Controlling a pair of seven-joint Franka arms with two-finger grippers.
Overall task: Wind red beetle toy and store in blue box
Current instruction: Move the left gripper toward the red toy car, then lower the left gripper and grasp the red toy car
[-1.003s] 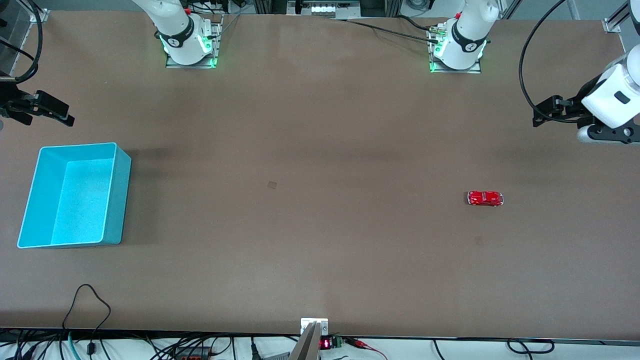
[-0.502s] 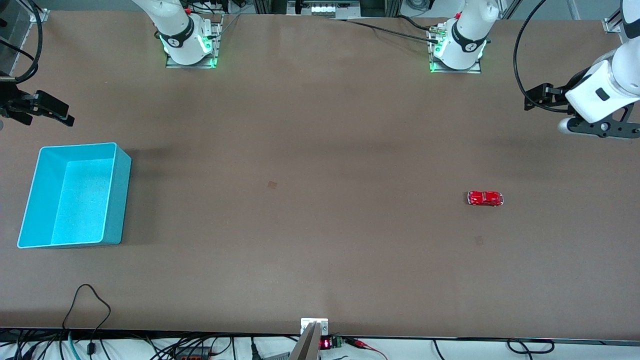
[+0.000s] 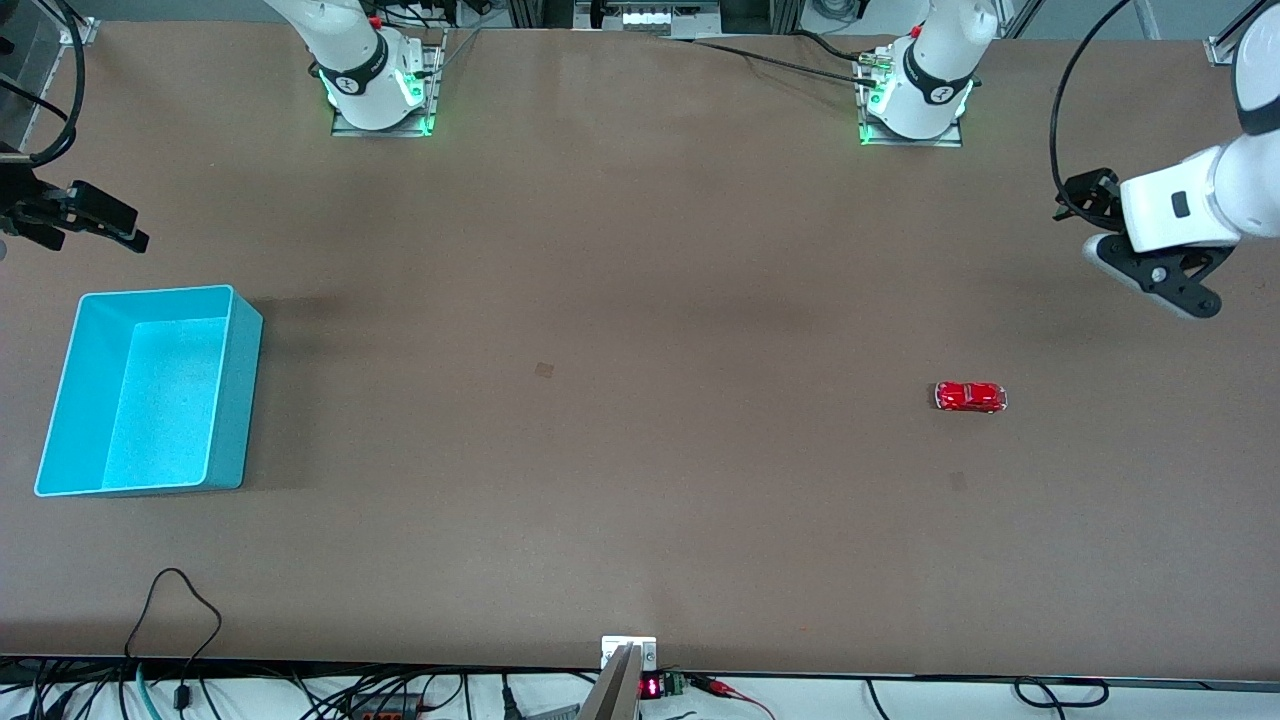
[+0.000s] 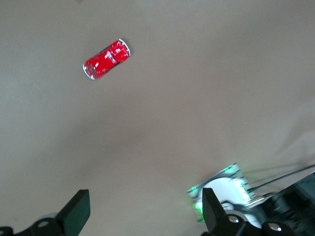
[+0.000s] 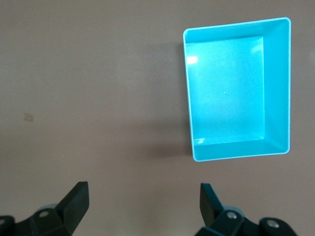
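1. The brown table [image 3: 640, 300] fills the front view, with the 2 arm bases along its top edge.
2. The red toy [image 3: 970, 397] sits on bare table at the centre right of the front view, toward the left arm's end. It lies lengthwise across the frame and nothing touches it. It has not moved over the last second.
3. The blue box [image 3: 235, 400] stands at the lower left of the front view, toward the right arm's end, well apart from the toy. Its inside holds nothing, and it has not moved.
4. The left gripper [image 3: 1085, 205] hangs at the upper right edge of the front view, over bare table. In the left wrist view its fingers [image 4: 76, 211] stand wide apart with nothing between them, and the toy shows at that view's upper left.
5. Since 1 second ago the left wrist has turned, and its black bracket now points down the frame.
6. The right gripper [image 3: 95, 215] waits at the upper left edge, just above the box in the frame, unchanged. Its fingers [image 5: 74, 201] are spread wide and hold nothing.
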